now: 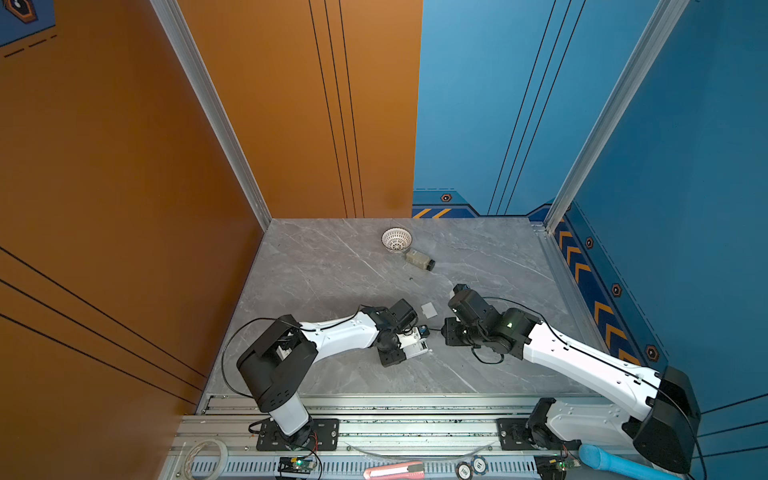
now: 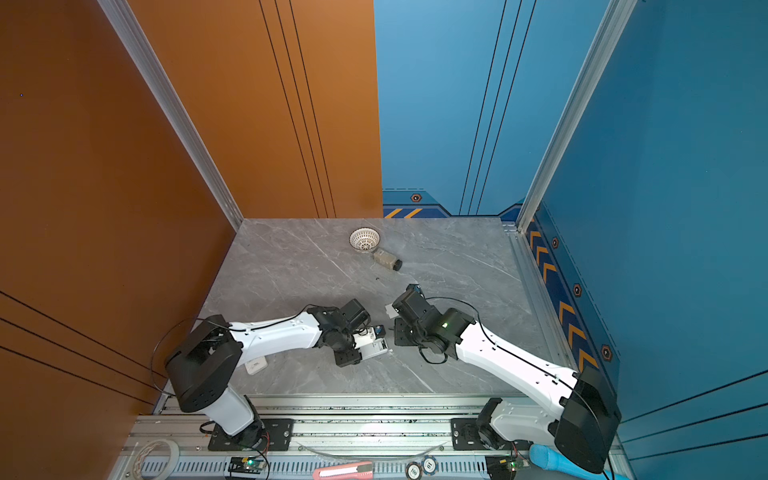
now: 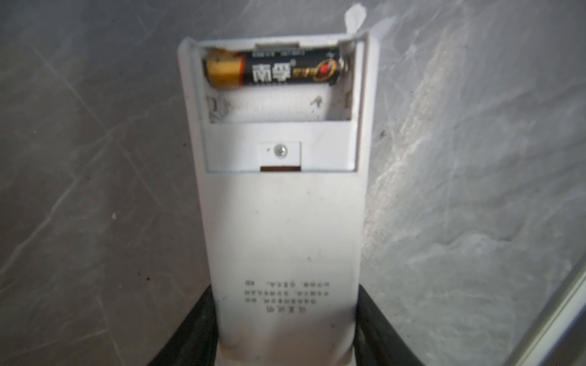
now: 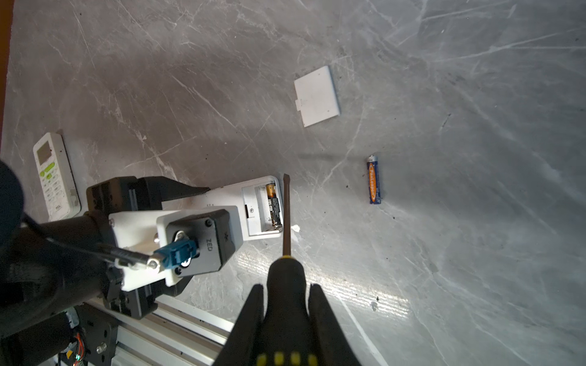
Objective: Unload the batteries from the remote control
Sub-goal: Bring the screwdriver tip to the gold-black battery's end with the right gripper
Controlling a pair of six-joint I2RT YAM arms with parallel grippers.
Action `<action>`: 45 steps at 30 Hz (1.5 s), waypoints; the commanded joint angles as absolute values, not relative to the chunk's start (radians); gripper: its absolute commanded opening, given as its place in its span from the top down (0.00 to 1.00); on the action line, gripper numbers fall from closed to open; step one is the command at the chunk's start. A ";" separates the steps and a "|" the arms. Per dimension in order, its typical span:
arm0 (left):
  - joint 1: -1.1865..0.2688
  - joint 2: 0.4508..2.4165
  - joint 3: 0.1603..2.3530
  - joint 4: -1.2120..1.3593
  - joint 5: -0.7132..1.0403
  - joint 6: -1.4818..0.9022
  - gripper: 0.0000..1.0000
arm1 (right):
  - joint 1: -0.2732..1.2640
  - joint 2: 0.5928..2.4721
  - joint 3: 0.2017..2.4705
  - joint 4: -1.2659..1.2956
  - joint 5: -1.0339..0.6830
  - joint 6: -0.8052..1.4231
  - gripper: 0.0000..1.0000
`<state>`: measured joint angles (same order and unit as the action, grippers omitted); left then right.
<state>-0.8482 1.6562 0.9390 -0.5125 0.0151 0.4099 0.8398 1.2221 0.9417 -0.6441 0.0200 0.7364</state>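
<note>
The white remote control (image 3: 282,228) lies back side up with its battery compartment open. One black-and-orange battery (image 3: 279,68) sits in the slot nearest the remote's end; the other slot is empty. My left gripper (image 3: 285,291) is shut on the remote, a black finger pressed against each long side. In both top views the remote (image 1: 415,349) (image 2: 374,348) sits mid-table. A blue-and-orange battery (image 4: 374,180) lies loose on the table. My right gripper (image 4: 286,288) is shut on a black-handled screwdriver (image 4: 286,215), whose shaft runs along the remote's end, close to the seated battery (image 4: 273,206).
The white compartment cover (image 4: 317,96) lies flat on the table beyond the remote. A second white remote (image 4: 55,177) lies by the left arm. A white mesh bowl (image 1: 397,240) and a small beige object (image 1: 419,259) stand at the back. Aluminium rails (image 1: 374,411) edge the front.
</note>
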 commanded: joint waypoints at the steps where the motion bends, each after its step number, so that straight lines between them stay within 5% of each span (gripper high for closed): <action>1: -0.878 1.657 0.907 -0.471 -0.046 0.419 0.79 | 0.861 1.199 0.960 -0.702 -0.036 0.705 1.00; 15: -0.996 1.616 0.798 -0.318 -0.287 0.434 0.99 | 0.908 1.232 1.014 -0.820 -0.010 0.694 1.00; 45: -0.992 1.636 0.811 -0.328 -0.244 0.478 1.00 | 0.908 1.313 1.082 -0.864 0.091 0.657 1.00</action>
<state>-0.9997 1.5978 0.8249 -0.2626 -0.2806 0.4557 0.9035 1.3022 1.0443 -0.8318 0.0113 0.6765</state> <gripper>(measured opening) 0.599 0.246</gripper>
